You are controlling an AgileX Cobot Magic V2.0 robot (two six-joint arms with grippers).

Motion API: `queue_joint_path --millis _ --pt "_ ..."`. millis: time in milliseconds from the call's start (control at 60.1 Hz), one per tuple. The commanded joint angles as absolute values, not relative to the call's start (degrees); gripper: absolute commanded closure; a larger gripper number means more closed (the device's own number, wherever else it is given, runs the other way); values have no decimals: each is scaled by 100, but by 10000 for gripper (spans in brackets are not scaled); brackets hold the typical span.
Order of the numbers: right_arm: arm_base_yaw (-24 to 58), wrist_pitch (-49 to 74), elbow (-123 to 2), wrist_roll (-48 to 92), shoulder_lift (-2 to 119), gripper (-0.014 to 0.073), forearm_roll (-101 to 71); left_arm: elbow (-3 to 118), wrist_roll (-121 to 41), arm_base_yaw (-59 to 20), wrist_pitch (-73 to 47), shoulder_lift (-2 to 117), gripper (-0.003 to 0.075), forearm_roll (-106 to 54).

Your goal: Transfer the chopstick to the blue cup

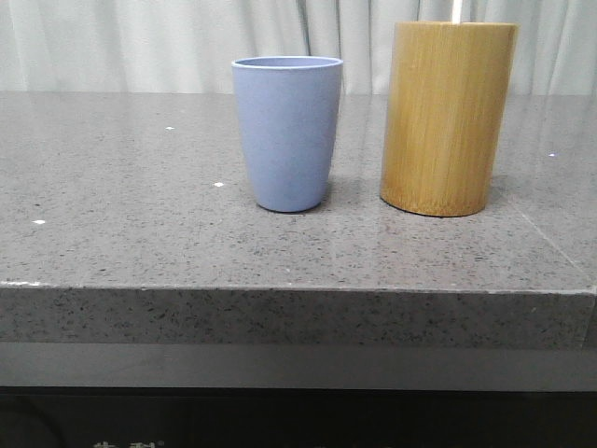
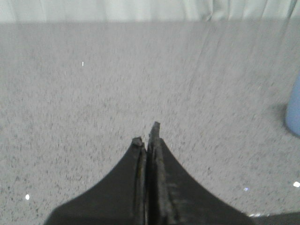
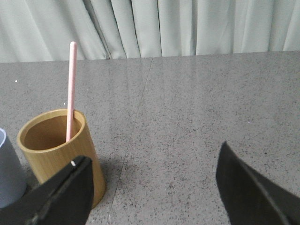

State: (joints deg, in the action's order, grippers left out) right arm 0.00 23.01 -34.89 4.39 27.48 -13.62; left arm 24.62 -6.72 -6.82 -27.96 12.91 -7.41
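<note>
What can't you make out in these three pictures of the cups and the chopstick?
- Chopstick: in the right wrist view its lower end is hidden inside the bamboo holder; the front view's top edge cuts off all but a sliver.
- Inside of the blue cup: the front view is too low to see in.
- Blue cup in both wrist views: only an edge shows.
- Both arms: absent from the front view.

No readable text anywhere. Front view: cut-off white marks on the dark panel (image 1: pixel 126 442) below the worktop (image 1: pixel 140 233) edge, only tops of characters visible, can't read. Blue cup (image 1: pixel 287 131) and bamboo holder (image 1: pixel 448 117) carry no labels or print. Wrist views: none.
</note>
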Motion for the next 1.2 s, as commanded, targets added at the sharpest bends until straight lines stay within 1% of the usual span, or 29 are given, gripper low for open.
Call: queue_joint_path --millis 0,133,366,500,683,882,932,966,1182 --pt "-11 1565 -3705 467 3046 35 -1416 2567 -623 -667 -2274 954 739 -860" --pt "206 1329 -3898 467 3674 35 -1504 2567 -623 -667 -2274 693 739 -860" --pt "1383 752 -4825 467 5422 35 -1608 2567 -623 -667 -2285 682 739 -860" --pt "1828 570 -5511 467 6321 35 -1608 2567 -623 -667 -2285 682 739 -860" --pt "1893 525 -6347 467 7310 35 -1619 2567 -623 -667 -2285 682 739 -860" --pt "1893 554 -6876 467 8033 46 -1620 2567 -623 -667 -2285 682 739 -860" --pt "1893 564 -6910 467 8093 75 -1625 2567 -623 -667 -2285 682 739 -860" --pt "1893 559 -6910 467 8093 111 -1625 2567 -623 -667 -2285 682 739 -860" --pt "1893 551 -6910 467 8086 440 -1625 2567 -623 -667 -2285 682 739 -860"
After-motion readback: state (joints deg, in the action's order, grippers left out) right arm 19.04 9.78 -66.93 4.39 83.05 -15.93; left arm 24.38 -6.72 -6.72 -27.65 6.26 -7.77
